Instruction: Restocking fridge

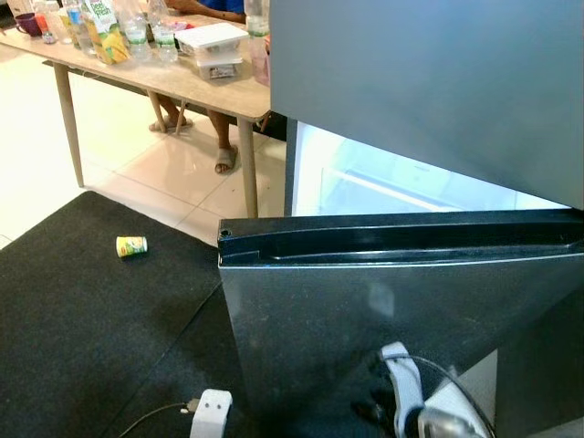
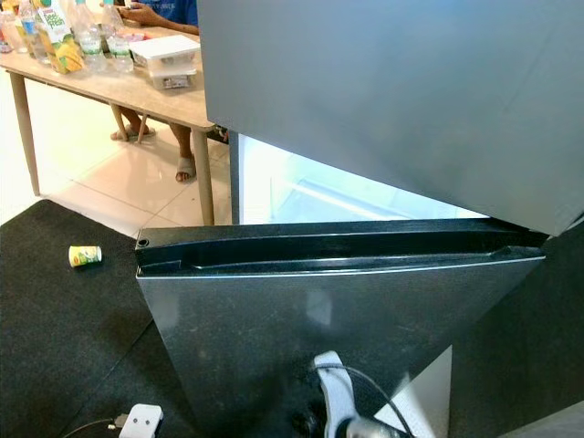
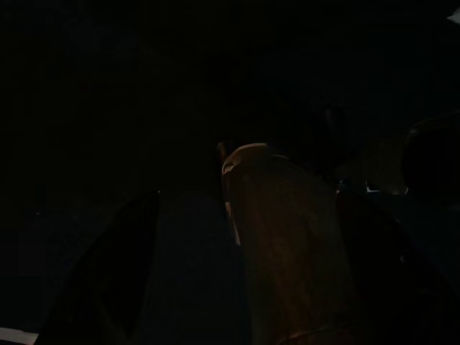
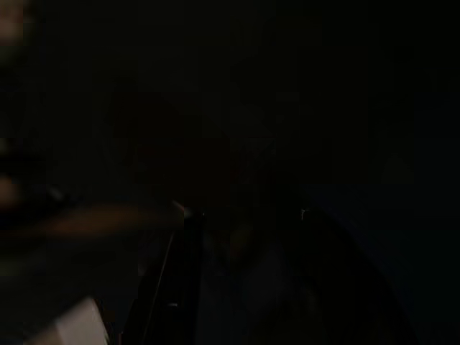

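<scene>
The fridge's lower door (image 1: 383, 301) stands swung open toward me, its black top edge (image 1: 392, 239) across the middle of the eye views. Behind it the lit white compartment (image 1: 365, 178) shows. The grey upper door (image 1: 438, 82) is closed. A small yellow can (image 1: 131, 245) lies on its side on the black mat, to the left. My right arm (image 1: 403, 388) hangs low against the open door. My left wrist (image 1: 211, 412) sits low over the mat. In the dark left wrist view a tall dim cylinder (image 3: 287, 244) stands at my left gripper (image 3: 248, 198). The right wrist view is too dark to read.
A wooden table (image 1: 182, 82) at the back left carries bottles (image 1: 137, 36), a juice carton (image 1: 102, 27) and a white lidded box (image 1: 212, 41). A person's legs (image 1: 224, 137) show under it. The black mat (image 1: 82, 310) covers the floor before the fridge, with pale tiles (image 1: 36, 137) beyond.
</scene>
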Controlling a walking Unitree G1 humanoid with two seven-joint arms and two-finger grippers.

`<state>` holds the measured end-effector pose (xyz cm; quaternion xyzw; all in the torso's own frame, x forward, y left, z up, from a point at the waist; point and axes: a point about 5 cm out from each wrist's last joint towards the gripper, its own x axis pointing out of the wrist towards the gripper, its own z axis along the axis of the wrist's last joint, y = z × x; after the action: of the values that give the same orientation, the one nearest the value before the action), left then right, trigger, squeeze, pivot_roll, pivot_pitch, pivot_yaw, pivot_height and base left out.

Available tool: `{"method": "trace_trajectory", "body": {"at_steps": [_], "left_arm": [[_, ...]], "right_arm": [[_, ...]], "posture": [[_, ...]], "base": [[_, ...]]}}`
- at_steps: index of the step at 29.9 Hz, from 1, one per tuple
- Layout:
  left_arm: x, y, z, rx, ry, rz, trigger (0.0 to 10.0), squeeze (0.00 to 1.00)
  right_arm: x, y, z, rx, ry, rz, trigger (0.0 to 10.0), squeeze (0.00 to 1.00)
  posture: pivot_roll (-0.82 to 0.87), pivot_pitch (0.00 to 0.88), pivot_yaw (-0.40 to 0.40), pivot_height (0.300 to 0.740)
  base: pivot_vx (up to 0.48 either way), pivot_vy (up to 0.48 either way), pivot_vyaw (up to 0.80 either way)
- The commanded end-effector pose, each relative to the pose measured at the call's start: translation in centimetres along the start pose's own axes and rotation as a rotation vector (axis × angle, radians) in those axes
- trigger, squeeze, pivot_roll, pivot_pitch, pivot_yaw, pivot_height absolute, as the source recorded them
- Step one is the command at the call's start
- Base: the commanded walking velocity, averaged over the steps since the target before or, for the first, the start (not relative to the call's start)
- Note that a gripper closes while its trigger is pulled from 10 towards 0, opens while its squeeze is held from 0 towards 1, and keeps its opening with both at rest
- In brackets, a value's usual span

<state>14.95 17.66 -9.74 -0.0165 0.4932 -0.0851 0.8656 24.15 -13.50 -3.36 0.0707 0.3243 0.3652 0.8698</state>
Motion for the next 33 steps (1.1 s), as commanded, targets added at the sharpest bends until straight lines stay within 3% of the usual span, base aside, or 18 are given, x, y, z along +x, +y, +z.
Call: {"method": "trace_trajectory", "body": {"at_steps": [1,3,4,7,11,12,13,15,17,18,22,27,30,32,33], "left_arm": [[0.0,-0.3,-0.6,0.005,0.026,-0.009,10.0,0.0],[0.0,-0.3,-0.6,0.004,0.027,-0.009,10.0,0.0],[0.0,-0.3,-0.7,0.001,0.027,-0.008,10.0,0.0],[0.0,-0.3,-0.8,-0.003,0.027,-0.007,10.0,0.0],[0.0,-0.5,-0.9,-0.013,0.027,-0.008,10.0,0.0],[0.0,-0.5,-0.9,-0.013,0.027,-0.008,10.0,0.0],[0.0,-0.5,-1.0,-0.018,0.026,-0.009,10.0,0.0],[0.0,-0.6,-1.0,-0.022,0.025,-0.008,10.0,0.0],[0.0,-0.6,-1.0,-0.024,0.024,-0.007,10.0,0.0],[-0.1,-0.6,-1.0,-0.026,0.024,-0.006,10.0,0.0],[-0.1,-0.6,-1.1,-0.035,0.021,-0.002,10.0,0.0],[-0.1,-0.6,-1.4,-0.042,0.026,0.0,10.0,0.0],[-0.2,-0.7,-1.6,-0.041,0.031,-0.001,10.0,0.0],[-0.2,-0.7,-1.6,-0.038,0.033,-0.002,10.0,0.0],[-0.2,-0.7,-1.6,-0.037,0.033,-0.002,10.0,0.0]], "right_arm": [[0.2,0.4,1.7,-0.045,-0.048,0.13,10.0,0.0],[0.3,0.6,2.8,-0.08,-0.069,0.183,10.0,0.0],[0.7,0.7,5.1,-0.148,-0.119,0.214,10.0,0.0],[1.0,0.8,6.8,-0.189,-0.169,0.204,10.0,0.0],[1.9,1.2,12.2,-0.31,-0.334,0.086,10.0,0.0],[1.9,1.2,12.2,-0.31,-0.334,0.086,10.0,0.0],[2.3,1.6,15.2,-0.377,-0.41,0.015,10.0,0.0],[2.4,2.0,17.3,-0.44,-0.448,-0.057,10.0,0.0],[2.5,2.1,18.2,-0.467,-0.458,-0.099,10.0,0.0],[2.4,2.0,19.5,-0.521,-0.461,-0.182,10.0,0.0],[2.2,1.5,20.1,-0.529,-0.465,-0.252,10.0,0.0],[2.8,1.1,16.4,-0.478,-0.353,-0.2,10.0,0.0],[3.0,0.6,8.0,-0.422,-0.061,-0.136,10.0,0.0],[2.0,-0.1,3.0,-0.357,0.1,-0.187,10.0,0.0],[1.6,-0.3,1.7,-0.335,0.14,-0.215,10.0,0.0]], "posture": [[-0.03,0.078,-0.039,0.74],[-0.03,0.079,-0.04,0.74],[-0.03,0.081,-0.044,0.74],[-0.02,0.082,-0.047,0.74],[-0.01,0.086,-0.053,0.74],[-0.01,0.086,-0.053,0.74],[-0.01,0.086,-0.054,0.74],[-0.01,0.088,-0.057,0.74],[-0.01,0.088,-0.058,0.74],[0.0,0.088,-0.06,0.74],[0.01,0.089,-0.069,0.74],[0.01,0.088,-0.07,0.74],[0.0,0.086,-0.068,0.74],[0.0,0.086,-0.068,0.74],[0.0,0.086,-0.068,0.74]], "base": [[0.0,0.0,0.0],[0.0,0.0,0.0],[0.0,0.0,0.0],[0.0,0.0,0.0],[0.0,0.0,0.0],[0.0,0.0,0.0],[0.0,0.0,0.0],[0.0,0.0,0.0],[0.0,0.0,0.0],[0.0,0.0,0.0],[0.0,0.0,0.0],[0.0,0.0,0.0],[0.0,0.0,0.0],[0.0,0.0,0.0],[0.0,0.0,0.0]]}}
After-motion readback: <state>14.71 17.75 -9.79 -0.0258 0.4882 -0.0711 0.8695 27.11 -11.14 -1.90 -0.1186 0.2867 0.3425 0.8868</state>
